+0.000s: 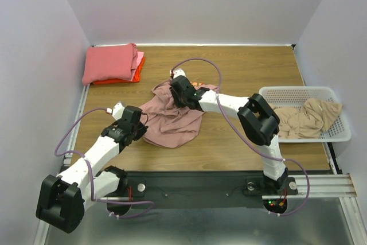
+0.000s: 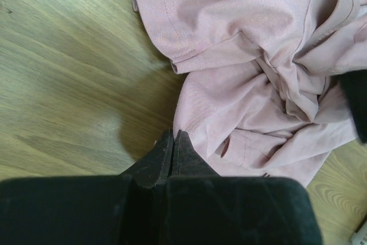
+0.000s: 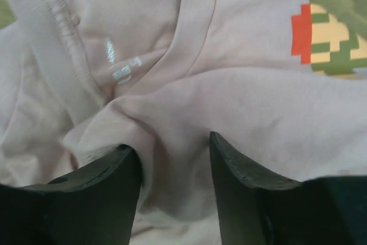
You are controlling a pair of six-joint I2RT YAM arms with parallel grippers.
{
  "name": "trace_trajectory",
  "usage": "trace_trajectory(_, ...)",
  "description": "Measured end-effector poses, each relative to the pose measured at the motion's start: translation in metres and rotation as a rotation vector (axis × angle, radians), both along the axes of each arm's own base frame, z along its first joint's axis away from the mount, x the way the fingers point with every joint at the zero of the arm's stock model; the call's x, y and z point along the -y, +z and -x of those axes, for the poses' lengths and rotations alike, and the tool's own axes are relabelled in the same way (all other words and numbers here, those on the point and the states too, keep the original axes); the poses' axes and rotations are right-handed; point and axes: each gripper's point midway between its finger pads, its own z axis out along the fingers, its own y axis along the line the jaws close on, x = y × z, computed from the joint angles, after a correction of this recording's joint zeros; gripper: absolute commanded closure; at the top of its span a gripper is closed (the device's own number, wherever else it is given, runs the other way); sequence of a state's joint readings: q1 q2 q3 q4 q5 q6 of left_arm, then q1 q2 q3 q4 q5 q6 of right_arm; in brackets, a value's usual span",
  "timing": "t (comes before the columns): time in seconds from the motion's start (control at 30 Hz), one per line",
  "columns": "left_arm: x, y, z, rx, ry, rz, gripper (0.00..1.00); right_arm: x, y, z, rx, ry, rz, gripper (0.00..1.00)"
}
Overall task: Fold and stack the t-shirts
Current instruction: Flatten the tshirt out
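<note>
One dusty pink t-shirt [image 1: 172, 124] bunches inside the parted right claw [image 3: 172, 143], with the closed left claw [image 2: 174, 136] just beside it.

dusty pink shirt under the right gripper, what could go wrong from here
1. The right gripper straddles a bunched ridge of the dusty pink shirt beside the collar, so it may pinch several layers and lift a crumpled wad.
2. The left gripper is shut at the shirt's edge, seemingly holding no cloth, so a pull could drag the whole shirt across the table.
</note>
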State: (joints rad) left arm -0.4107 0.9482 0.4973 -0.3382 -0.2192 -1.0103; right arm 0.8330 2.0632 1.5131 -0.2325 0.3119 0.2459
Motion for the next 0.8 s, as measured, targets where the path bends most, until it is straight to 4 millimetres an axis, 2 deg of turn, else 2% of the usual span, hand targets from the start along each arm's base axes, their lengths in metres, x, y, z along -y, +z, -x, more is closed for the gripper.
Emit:
trace_trajectory(0.13,-0.003,-0.001,0.0,-0.002,0.01,-0.014,1.0,0.006,-0.002,-0.013,0.043,-0.051,0.043,0.98)
trace_trajectory(0.27,-0.008,-0.002,0.002,-0.009,0.024,-0.036,1.0,0.02,0.01,-0.023,0.099,-0.121,0.072,1.0)
trace_trajectory(0.33,-0.013,-0.002,0.004,-0.016,0.036,-0.059,1.0,0.03,0.023,-0.026,0.127,-0.157,0.075,1.0)
trace_trajectory(0.43,-0.021,0.012,0.001,-0.01,0.063,-0.095,1.0,0.059,0.061,-0.032,0.18,-0.24,0.034,1.0)
trace_trajectory(0.5,-0.025,0.037,-0.008,0.041,0.09,-0.109,1.0,0.095,0.099,-0.039,0.226,-0.324,-0.015,1.0)
trace_trajectory(0.57,-0.028,0.072,-0.019,0.123,0.118,-0.104,1.0,0.14,0.143,-0.046,0.289,-0.422,-0.08,1.0)
trace_trajectory(0.6,-0.03,0.095,-0.024,0.176,0.136,-0.099,1.0,0.167,0.172,-0.048,0.336,-0.48,-0.12,1.0)
trace_trajectory(0.63,-0.033,0.109,-0.026,0.209,0.149,-0.098,1.0,0.183,0.187,-0.049,0.363,-0.515,-0.136,1.0)
trace_trajectory(0.7,-0.039,0.16,-0.031,0.324,0.185,-0.075,1.0,0.225,0.237,-0.043,0.456,-0.599,-0.195,1.0)
trace_trajectory(0.73,-0.04,0.172,-0.031,0.351,0.192,-0.069,1.0,0.239,0.261,-0.035,0.503,-0.622,-0.224,1.0)
trace_trajectory(0.8,-0.048,0.218,-0.028,0.452,0.222,-0.051,1.0,0.252,0.302,-0.015,0.583,-0.629,-0.272,1.0)
